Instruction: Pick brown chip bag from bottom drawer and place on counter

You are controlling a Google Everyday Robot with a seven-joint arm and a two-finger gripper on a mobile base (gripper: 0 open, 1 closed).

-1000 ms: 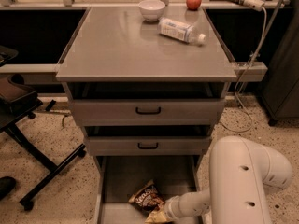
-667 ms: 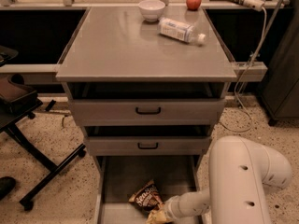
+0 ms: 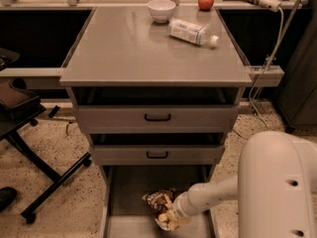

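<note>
The brown chip bag [image 3: 159, 200], crumpled dark foil with white lettering, is in the open bottom drawer [image 3: 130, 192], at the middle of its grey floor. My gripper [image 3: 168, 219] reaches in from the right on its white arm and is shut on the bag's pale lower end, with the bag just off the drawer floor. The counter [image 3: 129, 48] is the broad grey top of the cabinet, above the two shallower drawers.
On the counter's far part stand a white bowl [image 3: 162, 9], a clear plastic bottle [image 3: 192, 32] lying on its side and a red apple [image 3: 206, 1]. Both upper drawers [image 3: 157, 117] are slightly open. A black chair base [image 3: 44, 172] stands at the left.
My gripper and forearm have risen a little, and the chip bag has moved up and slightly right with them.
</note>
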